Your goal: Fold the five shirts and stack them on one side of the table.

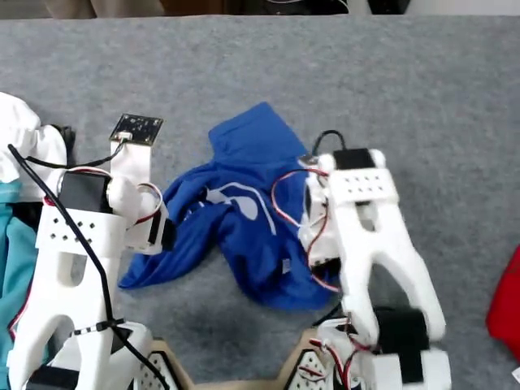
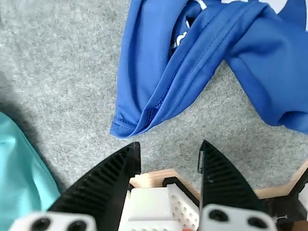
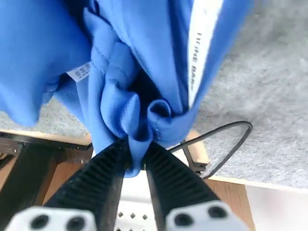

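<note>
Two arms are bending over the grey table cover (image 1: 422, 89), one on each side of a crumpled blue shirt (image 1: 244, 219) that is lying at the middle of the high view. One pointed flap of the shirt is sticking out toward 12 o'clock, and a rumpled fold is trailing off toward 8 o'clock.

The right arm is rising from its base at 5 o'clock, arching over the shirt's 3 o'clock side and curling back down toward the near edge. The right gripper (image 3: 138, 149) is pinching a bunched ridge of the blue shirt (image 3: 125, 57), its ribbed black fingers (image 3: 163, 178) nearly closed with only cloth between them. In the high view the right gripper (image 1: 321, 272) is sitting at the shirt's 4 o'clock edge.

The left arm is standing up from 7 o'clock, its wrist folding over so that the left gripper (image 1: 162, 231) is pointing at the shirt's 9 o'clock side. The left gripper (image 2: 169, 144) is hanging half open, gripping nothing, just short of a stitched hem of the blue shirt (image 2: 192, 62) and not touching it.

A teal cloth (image 1: 8, 268) is lying at 9 o'clock beside the left arm and showing close to that gripper (image 2: 19, 178). A white cloth (image 1: 20, 130) is lying at 10 o'clock, and a red cloth (image 1: 508, 301) is peeking in at 4 o'clock.
</note>
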